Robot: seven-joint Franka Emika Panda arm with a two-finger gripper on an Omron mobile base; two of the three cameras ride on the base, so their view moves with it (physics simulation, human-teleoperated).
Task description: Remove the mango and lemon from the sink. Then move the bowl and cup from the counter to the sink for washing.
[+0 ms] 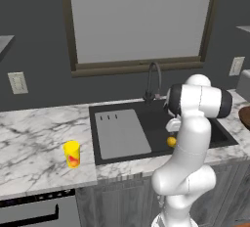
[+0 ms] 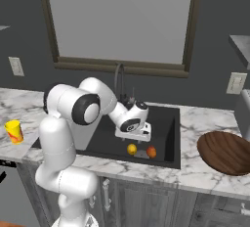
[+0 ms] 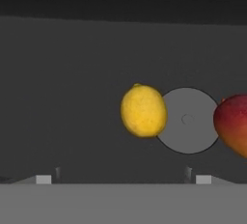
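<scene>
I'm on the first step. My gripper (image 2: 140, 138) hangs wide open and empty over the sink (image 2: 168, 123). The lemon (image 3: 143, 110) and mango (image 3: 233, 124) lie below by the drain (image 3: 188, 120). Next I should go down onto the lemon.

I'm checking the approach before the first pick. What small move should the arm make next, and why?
Probably ease the gripper straight down toward the lemon. Its jaws stand open and empty above the sink floor, and in the hand view the lemon lies nearly centred ahead of them beside the drain, while the mango sits off to one edge.
</scene>
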